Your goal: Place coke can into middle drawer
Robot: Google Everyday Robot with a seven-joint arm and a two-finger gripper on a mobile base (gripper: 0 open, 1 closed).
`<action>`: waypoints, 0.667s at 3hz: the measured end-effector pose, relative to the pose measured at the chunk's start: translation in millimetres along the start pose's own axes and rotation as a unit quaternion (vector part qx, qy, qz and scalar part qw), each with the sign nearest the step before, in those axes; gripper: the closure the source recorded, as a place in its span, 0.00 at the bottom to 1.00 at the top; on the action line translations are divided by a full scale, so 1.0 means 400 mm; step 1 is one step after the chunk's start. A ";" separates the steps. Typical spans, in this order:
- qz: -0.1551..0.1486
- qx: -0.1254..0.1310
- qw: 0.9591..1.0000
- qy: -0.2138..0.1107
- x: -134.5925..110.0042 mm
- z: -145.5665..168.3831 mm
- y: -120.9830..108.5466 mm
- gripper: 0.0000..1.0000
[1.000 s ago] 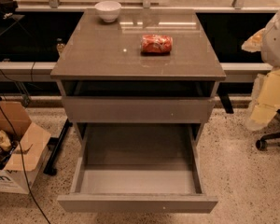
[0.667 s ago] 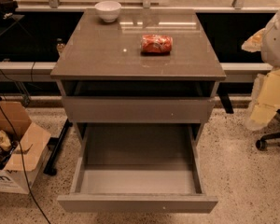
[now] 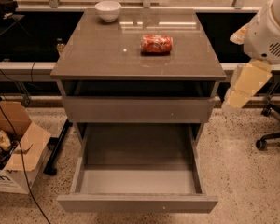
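The coke can point(image 3: 156, 44) is red with white markings and lies on its side on the grey-brown cabinet top point(image 3: 107, 55), right of centre. The middle drawer point(image 3: 137, 181) is pulled out at the bottom front, with its grey floor bare. Above it is a closed flat drawer front point(image 3: 137, 109). My gripper point(image 3: 242, 87) is on the white and cream arm at the right edge. It hangs beside the cabinet's right side, above the level of the top. It is well apart from the can and holds nothing that I can see.
A white bowl point(image 3: 108, 10) stands at the back left of the cabinet top. An open cardboard box point(image 3: 14, 153) and cables lie on the floor at the left. An office chair base point(image 3: 273, 136) is at the right. Black shelving runs behind the cabinet.
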State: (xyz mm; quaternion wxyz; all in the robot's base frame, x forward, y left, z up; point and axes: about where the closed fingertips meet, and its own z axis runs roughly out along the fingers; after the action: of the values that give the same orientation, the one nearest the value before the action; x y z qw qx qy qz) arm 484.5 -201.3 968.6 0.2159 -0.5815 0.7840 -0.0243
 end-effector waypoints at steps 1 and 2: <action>0.002 0.012 0.999 -0.031 -0.048 0.049 -0.065 0.00; -0.004 0.017 0.998 -0.055 -0.101 0.105 -0.140 0.00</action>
State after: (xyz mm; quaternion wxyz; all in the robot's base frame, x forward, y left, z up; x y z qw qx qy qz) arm 559.6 -173.3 959.3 0.2680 -0.5815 0.7682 -0.0063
